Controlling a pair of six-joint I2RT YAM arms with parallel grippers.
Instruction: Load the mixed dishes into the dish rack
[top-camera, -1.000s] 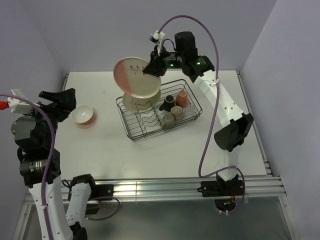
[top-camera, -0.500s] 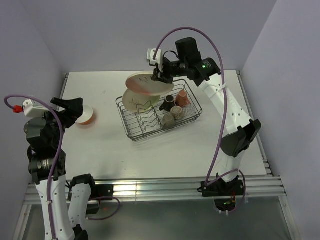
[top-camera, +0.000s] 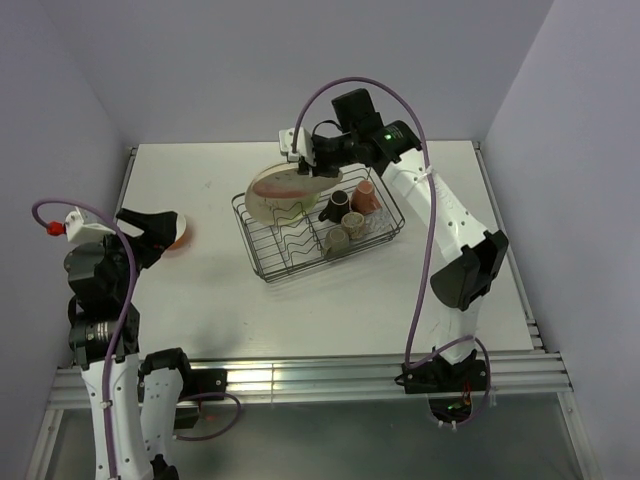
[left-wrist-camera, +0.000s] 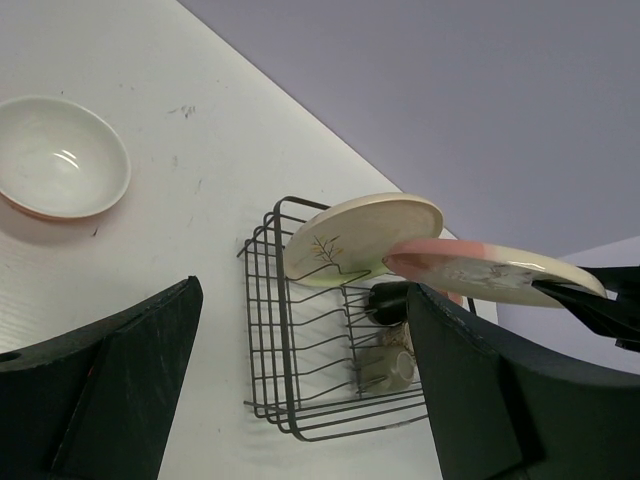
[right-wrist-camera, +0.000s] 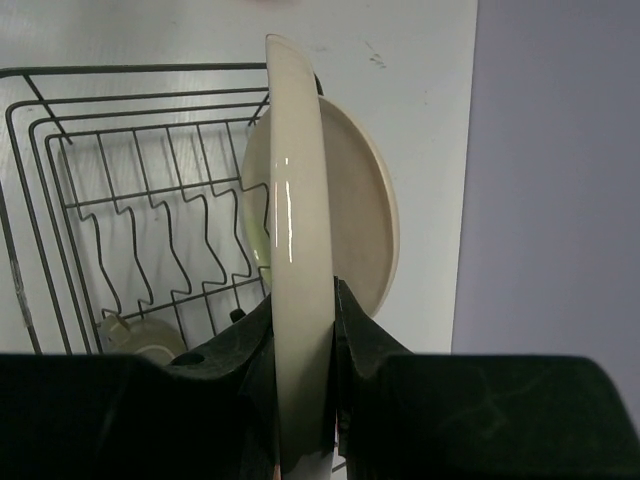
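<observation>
The right gripper (right-wrist-camera: 305, 312) is clamped on the rim of the pink-tinted plate (top-camera: 281, 181), a finger on each face. It holds the plate tilted steeply over the far left end of the dish rack (top-camera: 264, 263). The green-tinted plate (top-camera: 270, 208) leans in the dividers just beneath it; whether the two plates touch cannot be told. That makes two plates, one in the grip and one racked. In the right half of the rack four cups can be made out: one pink mug (top-camera: 365, 196), one dark mug (top-camera: 333, 205) and two pale olive mugs (top-camera: 352, 222). One orange bowl (left-wrist-camera: 60, 155) stands upright on the table (top-camera: 220, 300) left of the rack, well apart from it. The right arm rises from its base at the near edge, bends at the elbow beside the rack's right end and reaches back and leftward, wrist turned toward the plates. The left gripper (top-camera: 158, 228) hangs with jaws spread wide and nothing between them, just beside the bowl. Its arm is folded close at the table's left edge.
</observation>
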